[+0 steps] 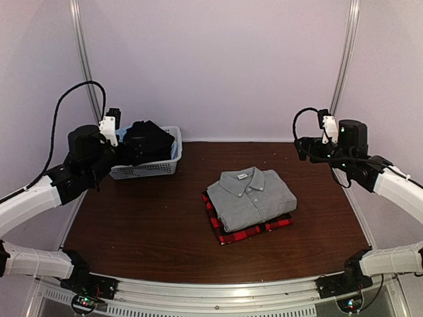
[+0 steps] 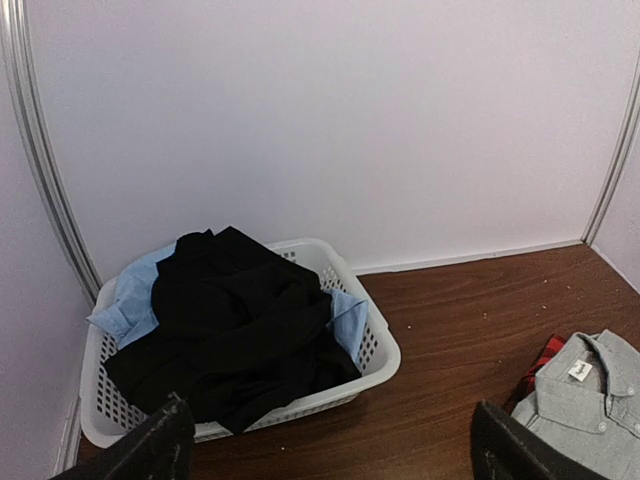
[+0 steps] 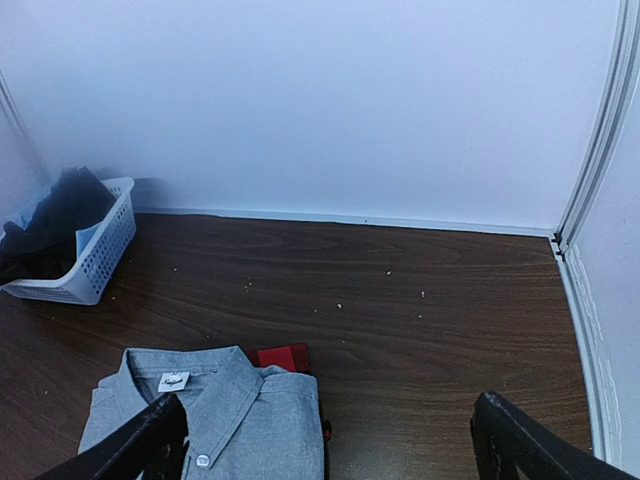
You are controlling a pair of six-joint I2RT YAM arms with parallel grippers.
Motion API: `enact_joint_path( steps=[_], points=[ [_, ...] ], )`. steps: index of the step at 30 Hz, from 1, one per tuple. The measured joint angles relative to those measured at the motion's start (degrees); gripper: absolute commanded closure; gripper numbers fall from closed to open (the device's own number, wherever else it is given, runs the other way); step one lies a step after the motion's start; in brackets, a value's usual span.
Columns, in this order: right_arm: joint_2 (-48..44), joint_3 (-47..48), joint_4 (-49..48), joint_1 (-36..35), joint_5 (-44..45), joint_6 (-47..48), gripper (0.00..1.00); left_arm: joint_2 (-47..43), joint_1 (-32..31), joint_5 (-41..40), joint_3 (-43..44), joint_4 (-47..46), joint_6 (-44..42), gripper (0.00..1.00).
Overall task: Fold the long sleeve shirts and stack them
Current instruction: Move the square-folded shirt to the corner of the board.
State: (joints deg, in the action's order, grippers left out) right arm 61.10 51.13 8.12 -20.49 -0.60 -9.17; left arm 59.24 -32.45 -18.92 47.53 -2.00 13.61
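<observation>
Desk [image 1: 132, 231] of dark wood grain spans the enclosure, with pale walls behind and to both sides. Near its middle, a little to the right, lies the grey shirt [image 1: 251, 197], folded flat with its collar turned toward the far side and buttoned front facing up. It rests directly on the folded red-and-black plaid shirt [image 1: 248, 232], whose edge shows along the left and near sides of the stack. At the far left corner, close to the back wall, sits the white mesh basket [image 1: 149, 170]. The black shirt [image 1: 147, 142] is heaped in it unfolded, one part hanging over the near rim. Under it is the light blue shirt [image 2: 135, 295], which shows only at the left and right of the black heap. The left hand [image 2: 335, 455] hangs raised just beside the basket, fingers [image 2: 160, 445] spread wide and holding nothing. The right hand [image 3: 325, 445] hovers at the far right — well apart from the stack — likewise spread wide and empty.
</observation>
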Motion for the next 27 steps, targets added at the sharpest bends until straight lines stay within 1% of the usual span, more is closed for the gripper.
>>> enact_joint_path(
  steps=[15, 20, 22, 23, 25, 27],
  points=[
    [0.0, -0.2, 0.0, 0.0, -0.9, 0.0, 0.00, 0.5, 0.0, 0.1, -0.1, 0.0, 0.0, 0.02],
    [0.0, -0.2, 0.1, -0.3, -3.0, -0.1, 0.00, 0.5, 0.0, 0.3, -0.3, 0.0, 0.3, 0.02],
    [0.3, -0.2, -0.3, -2.3, -3.5, -0.3, 0.00, 0.5, 0.0, 0.5, -0.6, 0.0, 0.6, 0.02],
    [0.8, -0.2, -0.7, -4.4, -3.2, -0.4, 0.00, 0.5, 0.0, 0.6, -0.8, 0.0, 0.8, 0.02],
    [2.9, -0.1, -1.4, -10.2, -2.4, -0.5, 0.00, 0.5, 0.0, 0.8, -1.2, 0.1, 1.1, 0.02],
    [7.4, 0.8, -1.7, -17.5, -0.5, -1.2, 0.00, 0.6, 0.0, 1.0, -1.4, 0.1, 1.4, 0.02]
  ],
)
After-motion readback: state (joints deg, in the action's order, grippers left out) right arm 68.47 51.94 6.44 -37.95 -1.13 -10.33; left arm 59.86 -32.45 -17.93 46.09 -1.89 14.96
